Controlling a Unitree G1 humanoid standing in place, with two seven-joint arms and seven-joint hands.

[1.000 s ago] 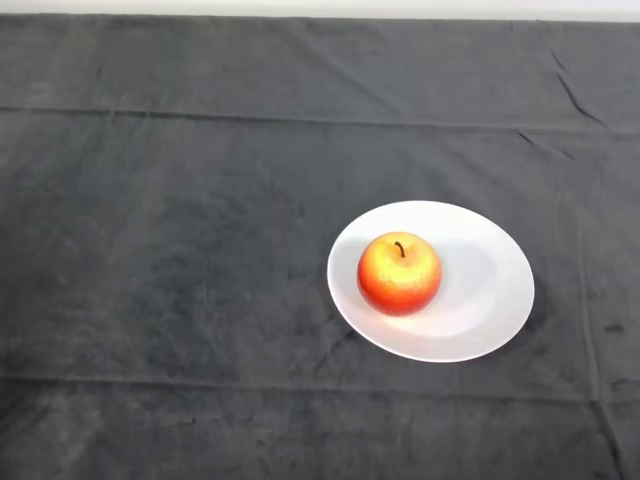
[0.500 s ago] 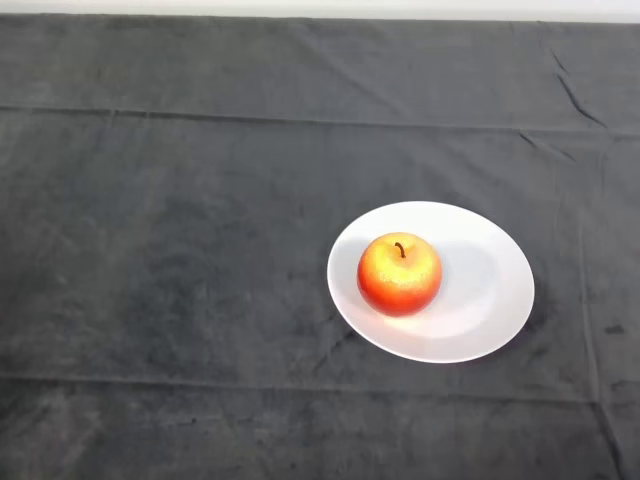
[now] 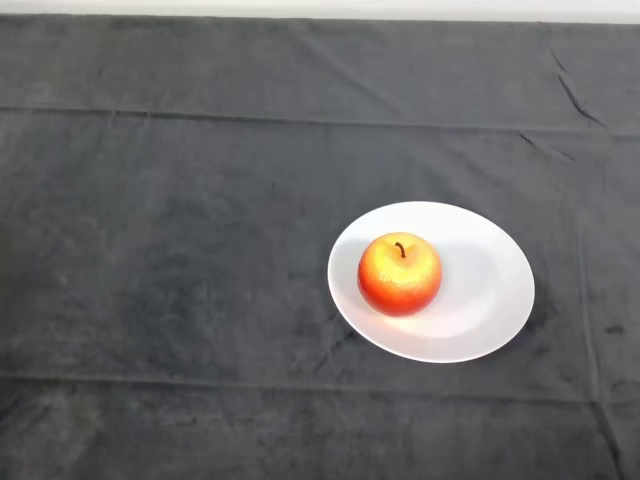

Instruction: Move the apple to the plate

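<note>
A red and yellow apple with a dark stem stands upright on a white round plate, on the plate's left half. The plate lies on the dark cloth right of the middle of the table.
The dark cloth covers the whole table, with creases running across it. A pale strip of the far edge shows at the top.
</note>
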